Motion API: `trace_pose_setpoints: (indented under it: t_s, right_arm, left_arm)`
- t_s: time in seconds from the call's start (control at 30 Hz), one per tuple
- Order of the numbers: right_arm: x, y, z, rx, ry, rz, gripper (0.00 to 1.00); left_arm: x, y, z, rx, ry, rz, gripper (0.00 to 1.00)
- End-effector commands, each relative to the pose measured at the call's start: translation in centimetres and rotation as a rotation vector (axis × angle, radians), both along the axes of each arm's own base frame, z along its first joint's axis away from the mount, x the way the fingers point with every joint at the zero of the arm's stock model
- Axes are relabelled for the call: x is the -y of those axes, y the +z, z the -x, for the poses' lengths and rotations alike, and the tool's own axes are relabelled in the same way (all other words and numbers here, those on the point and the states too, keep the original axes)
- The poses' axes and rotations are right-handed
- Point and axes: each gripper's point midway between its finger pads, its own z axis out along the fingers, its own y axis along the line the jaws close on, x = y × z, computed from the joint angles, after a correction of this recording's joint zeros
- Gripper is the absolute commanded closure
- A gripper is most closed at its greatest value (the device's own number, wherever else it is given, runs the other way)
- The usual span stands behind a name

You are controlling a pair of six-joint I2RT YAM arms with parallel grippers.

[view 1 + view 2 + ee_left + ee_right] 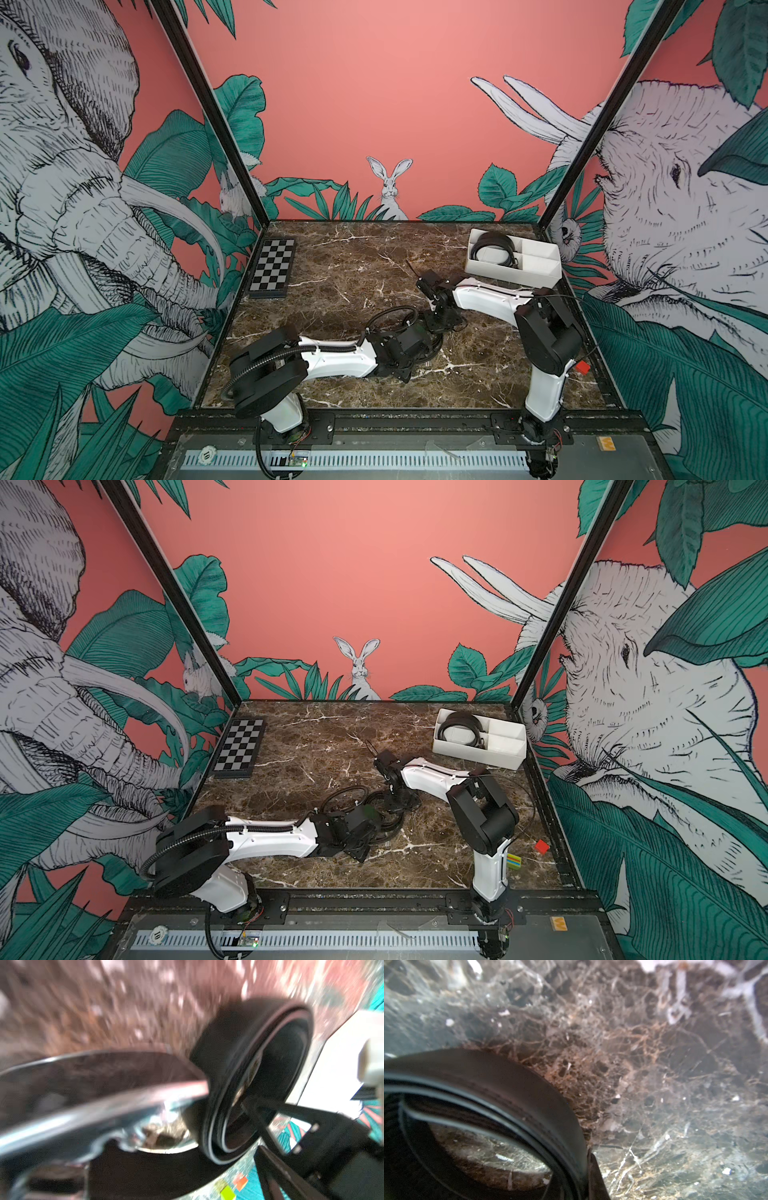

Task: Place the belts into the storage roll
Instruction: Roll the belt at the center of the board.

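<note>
Your right gripper (pixel 446 323) is pinched shut on the wall of a coiled belt (pixel 512 1088), low over the table. The left gripper (pixel 419 345) gapes wide just beside it. That belt looks light, floppy and springy, so pinch both layers or it uncoils. The tray (pixel 540 272) waits well beyond your right gripper.

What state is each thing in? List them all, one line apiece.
White rectangular divided plastic tray: one compartment filled, rest look empty.
First coiled black belt: stowed in tray.
Second coiled black belt: outside tray, gripped.
Black cable loop: attached to left arm.
Left gripper: open.
Right gripper: shut on second belt.
</note>
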Motion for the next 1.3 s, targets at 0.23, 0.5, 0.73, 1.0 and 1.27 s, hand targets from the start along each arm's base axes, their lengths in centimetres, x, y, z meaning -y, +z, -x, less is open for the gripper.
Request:
trace_pose_setpoints:
  t_s: [0.23,0.5,0.73,1.0,1.27]
  right_arm:
    - [1.9,-2.2,4.6,-0.174,0.024,0.073,1.0]
    - [1.7,-2.1,4.8,-0.181,0.024,0.055,1.0]
    - [1.2,-2.1,5.5,-0.194,0.012,0.017,1.0]
    - [1.5,-1.4,5.4,-0.165,0.01,0.033,1.0]
    - [1.5,-1.9,5.0,-0.16,0.014,0.052,1.0]
  left_arm:
    - [-2.1,-1.7,-2.0,-0.055,0.087,-0.091,0.1]
    - [-3.3,-2.6,-2.3,-0.085,-0.049,-0.23,0.32]
    - [-4.1,-3.1,-3.4,-0.034,-0.188,-0.309,0.41]
    - [-4.7,0.0,-4.4,0.057,-0.431,-0.446,0.01]
    - [-6.7,4.2,-5.8,0.177,-0.483,-0.459,0.02]
